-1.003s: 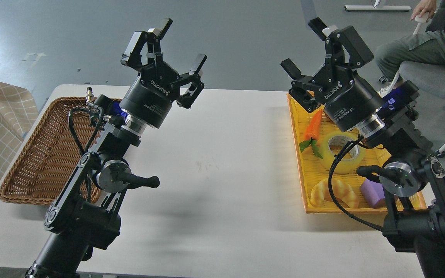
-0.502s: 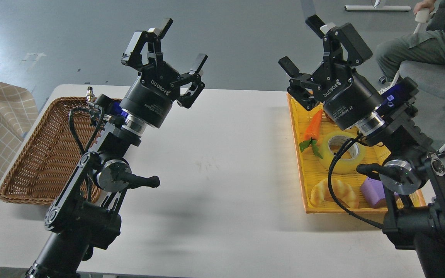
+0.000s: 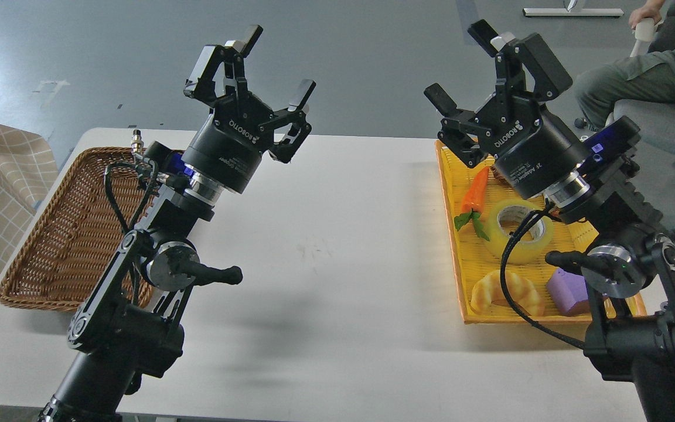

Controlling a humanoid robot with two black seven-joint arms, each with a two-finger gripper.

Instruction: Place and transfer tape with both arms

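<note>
A white counter (image 3: 337, 246) fills the middle of the frame, grey floor behind it and a seated person (image 3: 654, 76) at upper right. A brown wicker basket (image 3: 62, 234) lies at left, a yellow tray (image 3: 466, 281) at right. The tape (image 3: 516, 231) lies flat in the tray between a carrot (image 3: 475, 190) and a croissant (image 3: 504, 293), beside a purple block (image 3: 569, 292). The left hand (image 3: 273, 67) and right hand (image 3: 460, 67) are both raised, spread and empty. Since half a second ago the right hand has shifted slightly rightward; the left is unchanged.

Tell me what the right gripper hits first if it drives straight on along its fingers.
Nothing visible: the open right gripper points up and away over bare grey floor, not toward the translucent yellow tape roll. Depth is uncertain.
</note>
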